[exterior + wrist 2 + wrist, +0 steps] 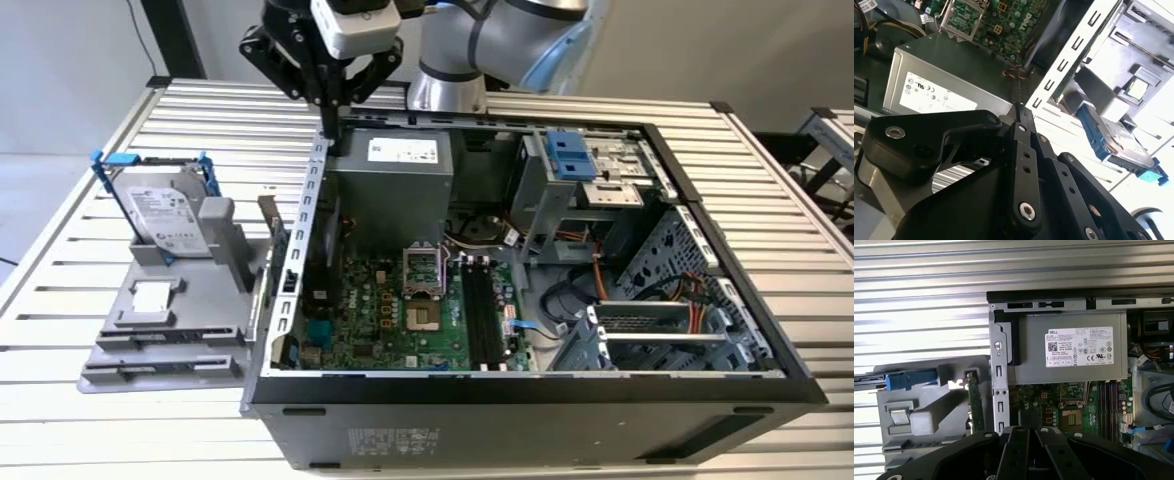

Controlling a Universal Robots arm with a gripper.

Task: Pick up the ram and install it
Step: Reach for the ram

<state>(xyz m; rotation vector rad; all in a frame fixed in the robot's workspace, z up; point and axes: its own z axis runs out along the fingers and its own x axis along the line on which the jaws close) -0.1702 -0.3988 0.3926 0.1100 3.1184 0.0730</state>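
The ram [973, 401] is a slim dark green stick standing on edge in the grey holder [929, 410], just outside the open computer case's side wall [999, 390]. In the exterior view the ram [271, 218] stands between that holder and the case. My gripper [330, 108] hangs above the far end of that wall, beside the power supply [394, 175]. Its black fingers meet at a point in both wrist views, gripper [1019, 107] and gripper [1026, 429], with nothing between them. The ram lies below the gripper and apart from it.
A silver hard drive [171, 210] in a blue bracket stands on the grey holder [160, 330] at the exterior view's left. Inside the case are the green motherboard [400, 310], long black slots [483, 310], cables and drive bays [587, 165]. The slatted table [787, 230] surrounds the case.
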